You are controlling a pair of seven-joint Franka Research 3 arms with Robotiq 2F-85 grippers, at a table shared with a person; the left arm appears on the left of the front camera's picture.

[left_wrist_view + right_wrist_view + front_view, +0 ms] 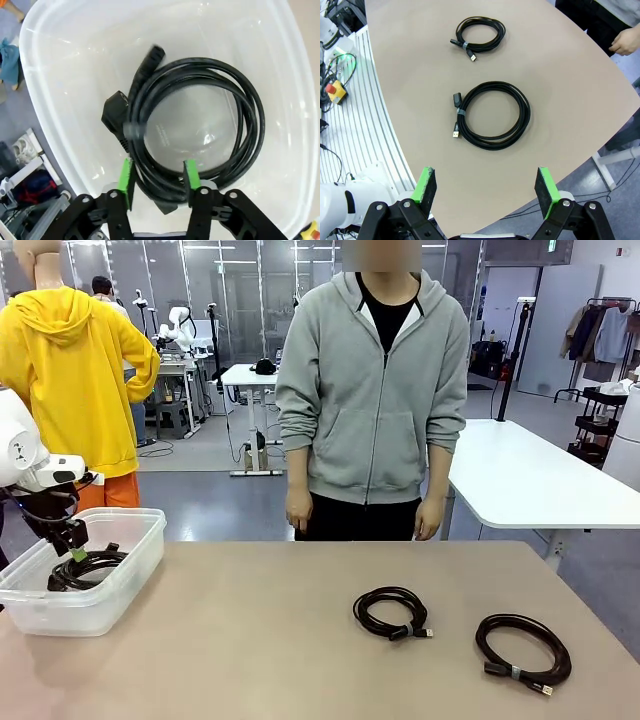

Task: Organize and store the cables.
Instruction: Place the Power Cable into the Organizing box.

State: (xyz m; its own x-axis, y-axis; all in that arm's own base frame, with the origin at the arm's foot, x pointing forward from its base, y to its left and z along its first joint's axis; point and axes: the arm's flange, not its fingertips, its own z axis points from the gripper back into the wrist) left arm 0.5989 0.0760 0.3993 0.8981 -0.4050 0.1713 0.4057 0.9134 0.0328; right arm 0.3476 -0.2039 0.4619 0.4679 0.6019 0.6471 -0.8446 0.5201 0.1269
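Down at lower left of the front view, the left gripper hangs inside the clear bin, jaws parted astride one coiled cable lying on its floor. At lower right a second cable and a tied third cable lie apart on the worktop. The right gripper hovers above the worktop, jaws wide open.

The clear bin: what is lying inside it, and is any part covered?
One coiled black cable lies on the floor of the bin, with its plugs showing. The left gripper reaches in, jaws apart around the coil's back left side, and its body covers that bit of coil.
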